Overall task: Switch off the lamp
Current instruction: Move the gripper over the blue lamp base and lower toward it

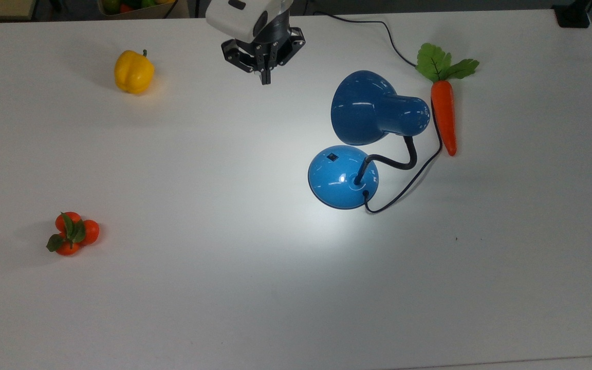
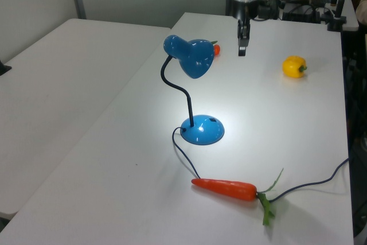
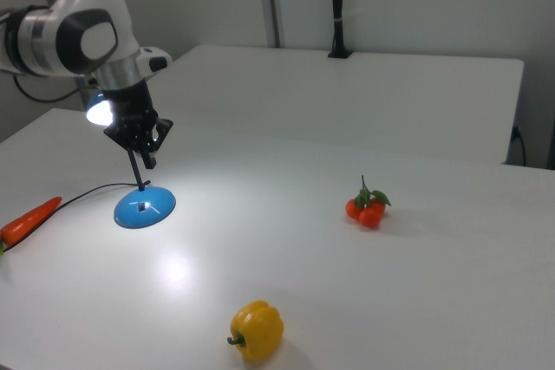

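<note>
The blue lamp stands lit on the white table (image 1: 214, 308), casting a bright patch around its domed base (image 1: 342, 176). Its bell shade (image 1: 365, 105) leans over the base on a black bendy neck (image 1: 401, 162). A small black switch (image 1: 332, 156) sits on the base's far side in the top view. The black cord (image 1: 404, 187) loops off past the carrot. My gripper (image 1: 265, 78) hangs shut and holds nothing, above the table, up and left of the shade in the top view. The left view shows the gripper (image 2: 242, 49) just right of the shade (image 2: 192, 55). In the right view the gripper (image 3: 147, 160) hangs above the base (image 3: 144, 207).
A toy carrot (image 1: 443, 110) lies right of the lamp in the top view. A yellow pepper (image 1: 133, 71) sits left of the gripper. A cluster of small tomatoes (image 1: 72, 233) lies at the top view's left. The cord (image 1: 378, 25) runs off the far edge.
</note>
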Robot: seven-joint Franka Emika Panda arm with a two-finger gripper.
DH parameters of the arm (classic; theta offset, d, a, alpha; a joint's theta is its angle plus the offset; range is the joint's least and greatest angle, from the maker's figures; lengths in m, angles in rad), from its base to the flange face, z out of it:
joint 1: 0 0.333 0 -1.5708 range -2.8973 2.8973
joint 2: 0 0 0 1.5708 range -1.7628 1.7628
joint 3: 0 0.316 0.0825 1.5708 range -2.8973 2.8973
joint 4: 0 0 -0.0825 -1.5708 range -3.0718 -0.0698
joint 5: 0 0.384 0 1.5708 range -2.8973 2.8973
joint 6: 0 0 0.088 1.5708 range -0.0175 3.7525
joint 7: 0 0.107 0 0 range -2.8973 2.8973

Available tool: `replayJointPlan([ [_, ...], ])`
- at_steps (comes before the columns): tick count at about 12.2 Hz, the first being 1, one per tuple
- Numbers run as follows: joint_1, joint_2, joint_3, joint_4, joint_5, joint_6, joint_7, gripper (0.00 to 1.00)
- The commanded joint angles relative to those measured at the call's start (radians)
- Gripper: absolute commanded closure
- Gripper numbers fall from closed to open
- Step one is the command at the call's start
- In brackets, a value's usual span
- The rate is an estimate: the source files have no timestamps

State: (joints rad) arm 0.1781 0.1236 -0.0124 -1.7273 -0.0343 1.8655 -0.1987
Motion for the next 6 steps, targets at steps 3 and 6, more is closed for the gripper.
replayJointPlan([
  [3,0.004,0.005,0.023,-0.144,0.036,0.216,-0.158,1.00],
  [6,0.001,0.043,0.071,-0.193,0.036,0.318,-0.162,1.00],
])
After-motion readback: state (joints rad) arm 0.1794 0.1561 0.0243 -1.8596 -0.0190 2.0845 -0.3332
